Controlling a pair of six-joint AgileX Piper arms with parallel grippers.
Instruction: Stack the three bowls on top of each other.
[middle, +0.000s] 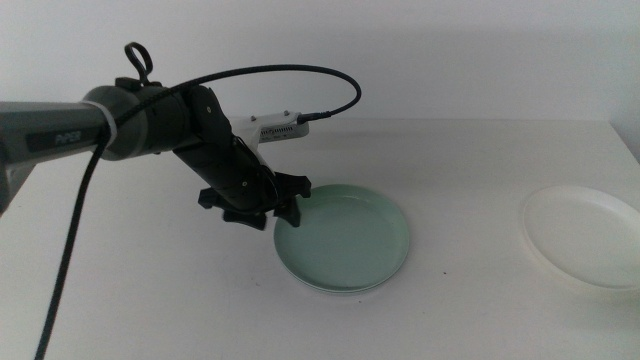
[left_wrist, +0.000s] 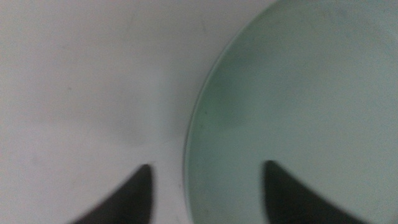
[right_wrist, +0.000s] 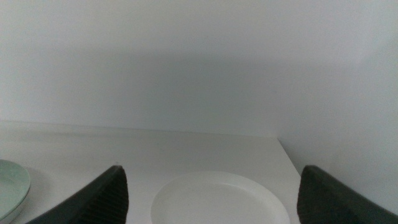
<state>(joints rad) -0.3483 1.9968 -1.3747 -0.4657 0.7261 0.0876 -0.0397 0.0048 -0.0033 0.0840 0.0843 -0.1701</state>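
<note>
The left tool (middle: 275, 212) is covering the far-left rim of the green bowl (middle: 350, 240), and whatever is lying under that bowl is showing only as a thin pale edge, too slight to identify. The white bowl (middle: 585, 235) is running off the middle view's right edge. The left wrist view is blurring the green bowl's rim.

You are looking at a bare lab-style test bench: a plain white table (middle: 150, 300) against a blank white wall (middle: 450, 50), a cabled robot arm (middle: 150, 125) marked PIPER reaching over it, and only plastic bowls (middle: 345, 235) set out, no household furnishings.
</note>
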